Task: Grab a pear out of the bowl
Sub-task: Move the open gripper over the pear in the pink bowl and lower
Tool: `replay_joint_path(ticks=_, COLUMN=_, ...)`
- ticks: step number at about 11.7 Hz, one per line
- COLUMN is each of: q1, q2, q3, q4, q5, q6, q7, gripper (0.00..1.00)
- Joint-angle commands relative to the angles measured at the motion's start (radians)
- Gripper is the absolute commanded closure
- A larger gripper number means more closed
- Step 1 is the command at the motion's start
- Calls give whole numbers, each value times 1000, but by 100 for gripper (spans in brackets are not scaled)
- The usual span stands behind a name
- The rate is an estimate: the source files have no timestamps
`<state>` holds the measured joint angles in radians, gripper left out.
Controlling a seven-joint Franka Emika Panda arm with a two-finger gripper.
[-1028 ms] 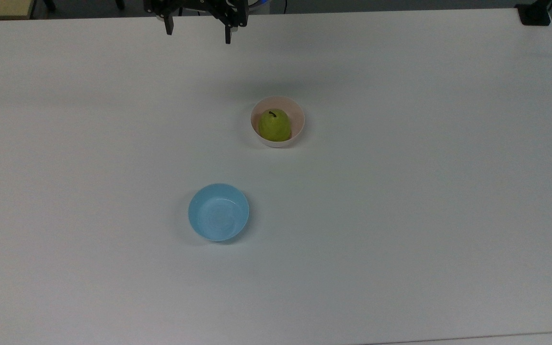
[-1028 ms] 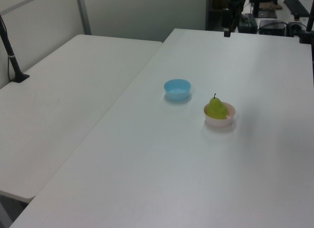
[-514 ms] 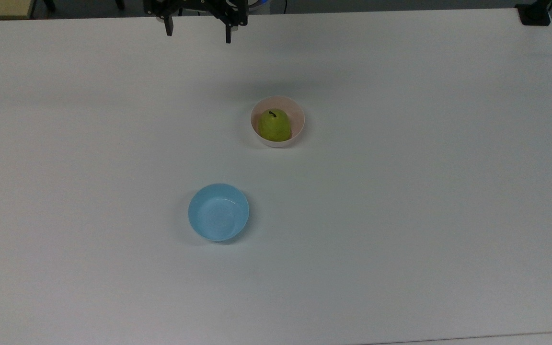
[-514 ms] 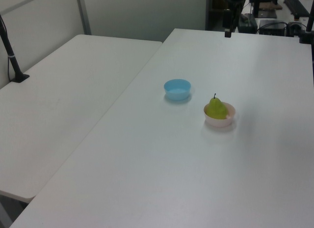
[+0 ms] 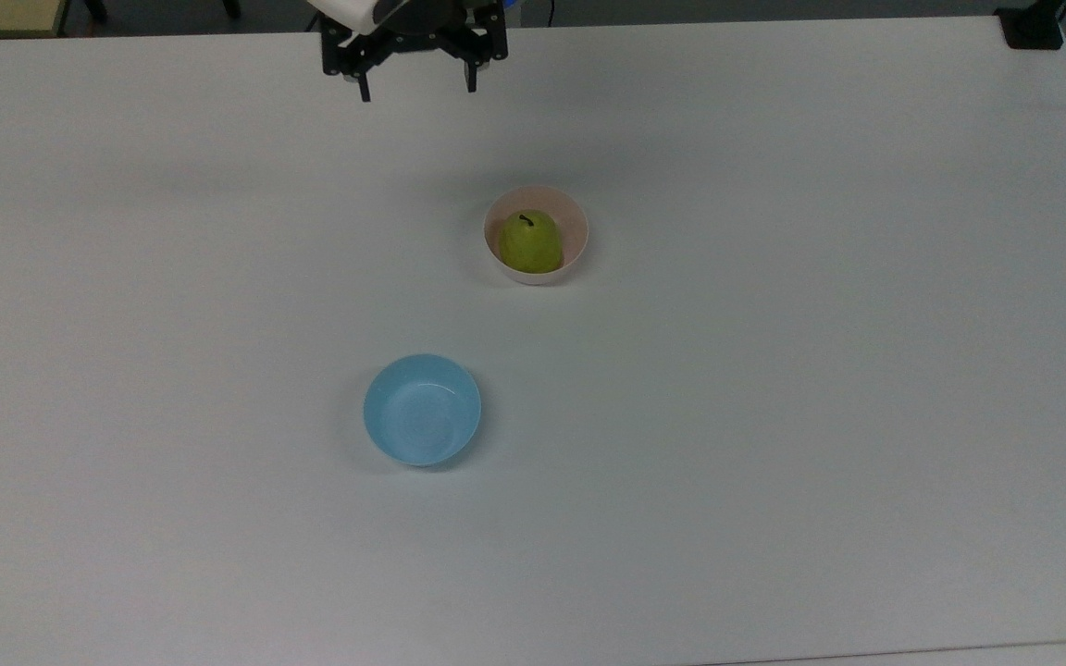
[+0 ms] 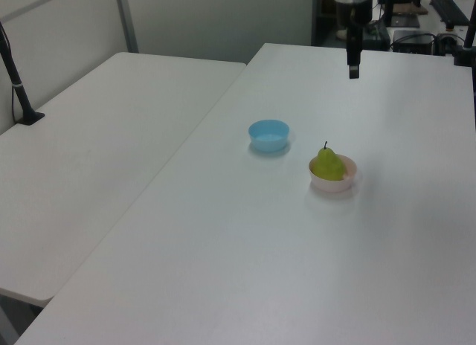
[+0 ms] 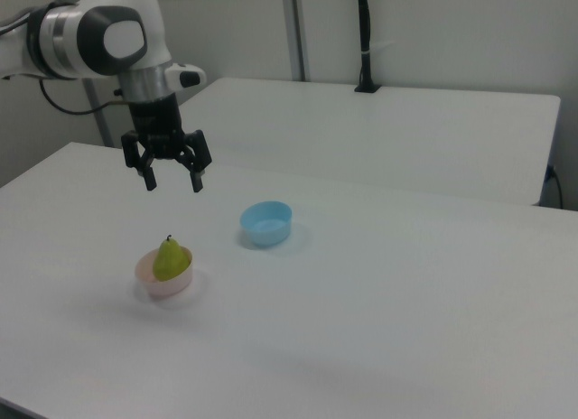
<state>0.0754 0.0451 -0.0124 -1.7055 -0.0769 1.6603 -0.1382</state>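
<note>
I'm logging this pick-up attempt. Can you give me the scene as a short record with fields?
target: small yellow-green pear with a dark stem, upright
container: small round pale pink bowl, holding the pear
other item: light blue round bowl, nothing inside, apart from the pink bowl
surface: white table
gripper: black two-finger gripper, open, in the air above the table, not touching the pear
task state: pear not yet grasped

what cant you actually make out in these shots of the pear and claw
- Pear underside and the bowl floor beneath it: hidden by the pear, all views.
- Arm above the claw: cut off by the top view's upper edge.
- Claw finger gap: left view is edge-on, one finger hiding the other.
</note>
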Motion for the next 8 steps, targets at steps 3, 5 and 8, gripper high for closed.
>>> replay_joint_path(ticks=3, q1=92, q2=30, q3=-3, q4=-153, q5=19, q6=183, q7=-15, gripper=0)
replay_joint_path(ticks=5, q1=104, q2=47, q3=-3, q4=-196, q5=20, q6=238, q7=-8, gripper=0)
replay_joint_path(ticks=8, q1=116, q2=100, q3=-1, q4=-218, q5=22, q6=294, q7=73, gripper=3)
